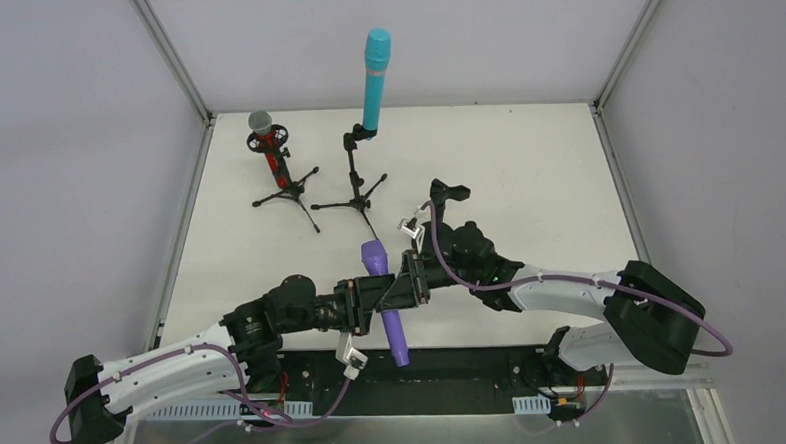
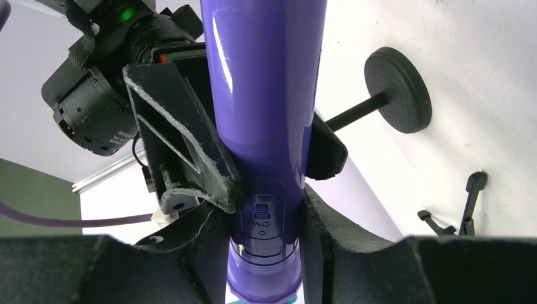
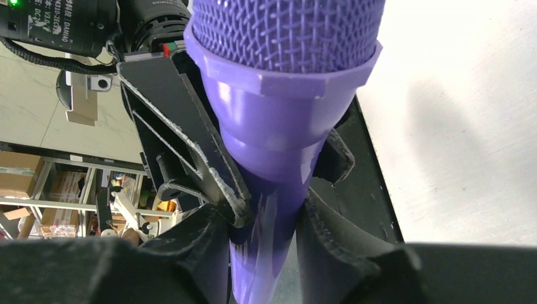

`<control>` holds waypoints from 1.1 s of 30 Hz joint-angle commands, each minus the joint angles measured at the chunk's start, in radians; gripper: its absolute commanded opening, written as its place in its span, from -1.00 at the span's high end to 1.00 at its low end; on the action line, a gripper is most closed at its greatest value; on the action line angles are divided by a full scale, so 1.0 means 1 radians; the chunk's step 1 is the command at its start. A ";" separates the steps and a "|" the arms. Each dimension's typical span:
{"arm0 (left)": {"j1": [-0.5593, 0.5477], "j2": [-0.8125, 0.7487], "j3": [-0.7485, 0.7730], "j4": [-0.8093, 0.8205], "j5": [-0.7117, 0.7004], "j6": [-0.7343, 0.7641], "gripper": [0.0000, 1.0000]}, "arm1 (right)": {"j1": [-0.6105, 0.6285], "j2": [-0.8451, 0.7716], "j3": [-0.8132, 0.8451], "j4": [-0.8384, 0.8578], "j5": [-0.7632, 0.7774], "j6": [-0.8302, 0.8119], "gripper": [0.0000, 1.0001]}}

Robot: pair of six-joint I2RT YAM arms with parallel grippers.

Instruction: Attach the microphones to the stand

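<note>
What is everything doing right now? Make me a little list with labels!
purple microphone: off the table, gripped by both arms at once
left gripper: shut on the purple microphone
right gripper: shut on the purple microphone
red microphone: tilted in its tripod stand
cyan microphone: upright in its tripod stand
left to do: purple microphone not on a stand yet

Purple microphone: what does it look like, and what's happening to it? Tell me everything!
The purple microphone is purple all over: a shiny, plastic-looking handle, a woven mesh head, a stepped collar under the head and a small sliding switch on the handle. It is in no stand. It is held over the near part of the table, head pointing toward the far side. The left hand and the right hand both pinch its handle, close together by the switch. Nothing else touches it.
</note>
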 commanded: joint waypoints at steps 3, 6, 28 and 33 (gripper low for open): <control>-0.008 0.004 -0.004 0.043 -0.013 -0.003 1.00 | 0.023 0.016 0.056 0.069 -0.038 0.002 0.90; -0.008 0.004 -0.005 0.041 -0.014 -0.001 0.97 | 0.023 0.004 0.050 0.065 -0.024 -0.001 1.00; -0.007 0.144 0.056 0.012 -0.065 -0.207 -0.98 | 0.019 -0.498 0.021 -0.520 0.649 -0.157 1.00; -0.007 0.245 0.097 0.013 -0.037 -0.384 -0.98 | 0.019 -0.653 0.008 -0.614 0.779 -0.212 1.00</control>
